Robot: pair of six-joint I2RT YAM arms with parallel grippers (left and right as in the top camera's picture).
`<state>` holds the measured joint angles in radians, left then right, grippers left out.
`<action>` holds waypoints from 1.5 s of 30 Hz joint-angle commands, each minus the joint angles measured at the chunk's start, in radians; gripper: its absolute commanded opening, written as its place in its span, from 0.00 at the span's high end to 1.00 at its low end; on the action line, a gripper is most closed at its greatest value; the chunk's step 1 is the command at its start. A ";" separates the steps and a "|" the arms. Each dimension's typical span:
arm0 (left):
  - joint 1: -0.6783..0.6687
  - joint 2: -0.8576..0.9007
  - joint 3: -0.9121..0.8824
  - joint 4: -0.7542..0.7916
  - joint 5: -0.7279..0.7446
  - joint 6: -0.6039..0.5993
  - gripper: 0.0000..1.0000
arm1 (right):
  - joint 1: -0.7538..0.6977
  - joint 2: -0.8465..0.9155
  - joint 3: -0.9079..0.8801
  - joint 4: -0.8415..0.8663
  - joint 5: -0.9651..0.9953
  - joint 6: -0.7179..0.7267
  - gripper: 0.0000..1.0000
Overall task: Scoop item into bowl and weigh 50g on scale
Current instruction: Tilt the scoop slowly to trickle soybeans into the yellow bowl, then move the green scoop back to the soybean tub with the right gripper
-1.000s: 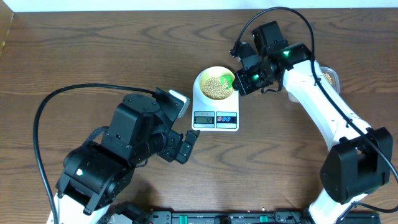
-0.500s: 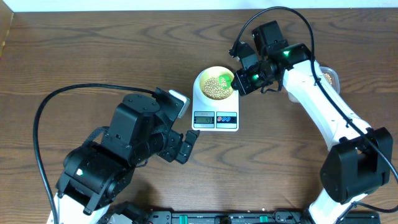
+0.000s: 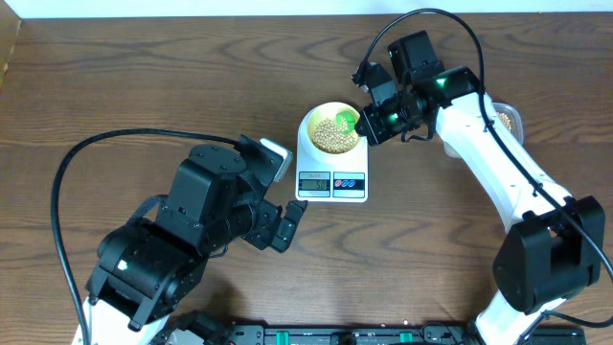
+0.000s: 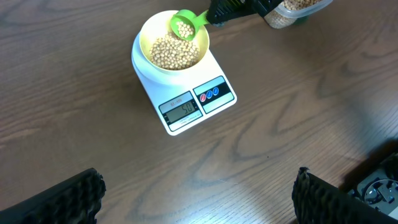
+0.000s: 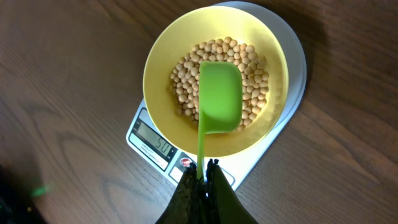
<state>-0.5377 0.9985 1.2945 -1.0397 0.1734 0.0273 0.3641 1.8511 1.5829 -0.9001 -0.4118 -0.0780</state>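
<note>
Green scoop [image 5: 220, 96] over bowl [image 5: 158, 62], inside rim | right end effector [image 5: 203, 179] pinching handle | left end effector [image 4: 199, 198] wide

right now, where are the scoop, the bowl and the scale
scoop [image 5: 221, 96]: right wrist view, its cup
bowl [image 5: 158, 68]: right wrist view, bare inner wall
scale [image 4: 181, 111]: left wrist view, its display

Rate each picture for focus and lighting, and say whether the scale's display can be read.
Overhead: sharp and evenly lit, but the display on the scale is too small to read. Left wrist: slightly soft, with the digits visible but not crisp. Right wrist: the bowl, beans and scoop are sharp, while the right claw is dark and blurred at the bottom edge.
</note>
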 commanded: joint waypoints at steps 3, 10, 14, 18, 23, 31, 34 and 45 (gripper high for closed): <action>0.003 0.000 0.005 0.000 -0.013 0.013 0.01 | 0.004 0.000 0.023 0.001 -0.018 0.006 0.99; 0.003 0.000 0.005 0.000 -0.013 0.014 0.01 | -0.020 0.000 0.022 0.001 -0.094 0.126 0.99; 0.003 0.000 0.005 0.000 -0.013 0.014 0.01 | -0.071 0.001 0.017 -0.002 -0.147 0.214 0.99; 0.003 0.000 0.005 0.000 -0.013 0.014 0.01 | -0.146 0.001 -0.002 -0.001 -0.259 0.290 0.99; 0.003 0.000 0.005 0.000 -0.013 0.014 0.01 | -0.238 0.001 -0.063 0.029 -0.483 0.336 0.99; 0.003 0.000 0.005 0.000 -0.013 0.014 0.01 | -0.375 0.001 -0.080 0.053 -0.643 0.334 0.99; 0.003 0.000 0.005 0.000 -0.013 0.014 0.01 | -0.429 0.001 -0.080 0.042 -0.645 0.323 0.99; 0.003 0.000 0.006 0.000 -0.013 0.013 0.01 | -0.669 0.001 -0.080 -0.158 -0.581 0.145 0.99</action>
<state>-0.5377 0.9985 1.2945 -1.0401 0.1734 0.0273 -0.2581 1.8511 1.5066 -1.0294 -1.0153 0.1493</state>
